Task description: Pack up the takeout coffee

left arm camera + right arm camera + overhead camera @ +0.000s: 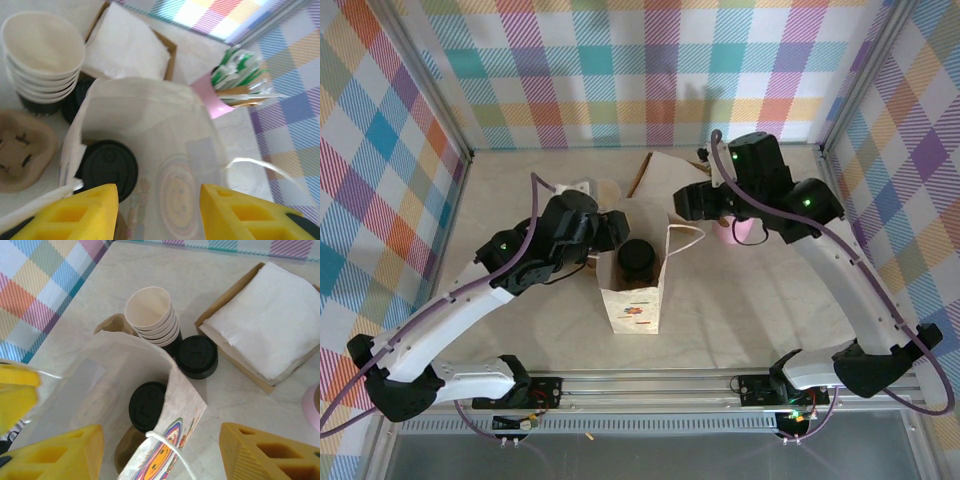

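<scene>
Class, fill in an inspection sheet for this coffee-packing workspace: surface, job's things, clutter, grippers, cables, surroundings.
Surface: pale table, no spills seen.
Job's things: takeout coffee, black lid on, stands inside the open white paper bag.
Clutter: stack of cups, second black lid, napkins, pink cup of sticks, pulp carrier.
Grippers: left gripper and right gripper both open, above the bag's mouth.
Cables: purple cables run along both arms.
Surroundings: plaid walls.
</scene>
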Controlling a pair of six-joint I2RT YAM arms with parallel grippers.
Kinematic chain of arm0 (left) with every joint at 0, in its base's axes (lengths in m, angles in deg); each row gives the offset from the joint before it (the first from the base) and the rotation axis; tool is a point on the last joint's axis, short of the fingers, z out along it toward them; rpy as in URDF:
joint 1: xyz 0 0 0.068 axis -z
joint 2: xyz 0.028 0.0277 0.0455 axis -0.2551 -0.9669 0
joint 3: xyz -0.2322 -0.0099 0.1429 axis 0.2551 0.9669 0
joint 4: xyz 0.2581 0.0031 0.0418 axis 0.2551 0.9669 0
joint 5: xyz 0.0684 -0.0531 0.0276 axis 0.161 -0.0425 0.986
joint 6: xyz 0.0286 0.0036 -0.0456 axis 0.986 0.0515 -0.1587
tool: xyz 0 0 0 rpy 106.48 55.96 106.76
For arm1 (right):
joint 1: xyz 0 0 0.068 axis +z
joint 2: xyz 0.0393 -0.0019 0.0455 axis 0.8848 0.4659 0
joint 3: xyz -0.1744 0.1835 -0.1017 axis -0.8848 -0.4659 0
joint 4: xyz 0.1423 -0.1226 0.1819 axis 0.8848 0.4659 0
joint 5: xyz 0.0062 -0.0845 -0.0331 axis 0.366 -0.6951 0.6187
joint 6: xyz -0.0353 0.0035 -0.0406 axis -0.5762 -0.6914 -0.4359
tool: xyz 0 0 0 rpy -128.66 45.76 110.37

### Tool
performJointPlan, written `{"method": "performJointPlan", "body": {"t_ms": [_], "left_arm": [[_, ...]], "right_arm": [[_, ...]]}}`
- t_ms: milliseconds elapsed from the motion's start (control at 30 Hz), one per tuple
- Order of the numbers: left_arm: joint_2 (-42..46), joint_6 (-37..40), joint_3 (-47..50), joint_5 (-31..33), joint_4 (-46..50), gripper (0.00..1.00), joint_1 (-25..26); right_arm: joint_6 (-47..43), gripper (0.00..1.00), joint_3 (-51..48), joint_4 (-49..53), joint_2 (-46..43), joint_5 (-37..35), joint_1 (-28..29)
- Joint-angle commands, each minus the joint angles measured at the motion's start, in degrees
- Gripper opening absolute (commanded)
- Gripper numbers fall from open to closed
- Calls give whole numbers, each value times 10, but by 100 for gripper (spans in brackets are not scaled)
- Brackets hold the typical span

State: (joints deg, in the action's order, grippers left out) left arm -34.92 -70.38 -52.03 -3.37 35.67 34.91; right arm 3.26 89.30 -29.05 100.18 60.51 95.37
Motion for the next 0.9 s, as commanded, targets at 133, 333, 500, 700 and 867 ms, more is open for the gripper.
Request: {"method": "performJointPlan", "body": {"t_ms": [133,333,500,700,867], "left_arm": [[-11,107,-106,-17,-49,46,0],[-55,112,-183,144,28,46,-21],[-94,135,-213,136,55,46,-97],[-116,129,-226,96,38,43,-191],[-122,153,-200,59,9,44,-215]], "right_arm": [[2,80,46,39,22,-7,-94],[-12,99,28,11,30,-2,-169],[-173,99,-71,-62,-2,97,-186],[-306,75,-195,-170,-56,186,-227],[-360,58,-171,-117,-17,281,-293]]}}
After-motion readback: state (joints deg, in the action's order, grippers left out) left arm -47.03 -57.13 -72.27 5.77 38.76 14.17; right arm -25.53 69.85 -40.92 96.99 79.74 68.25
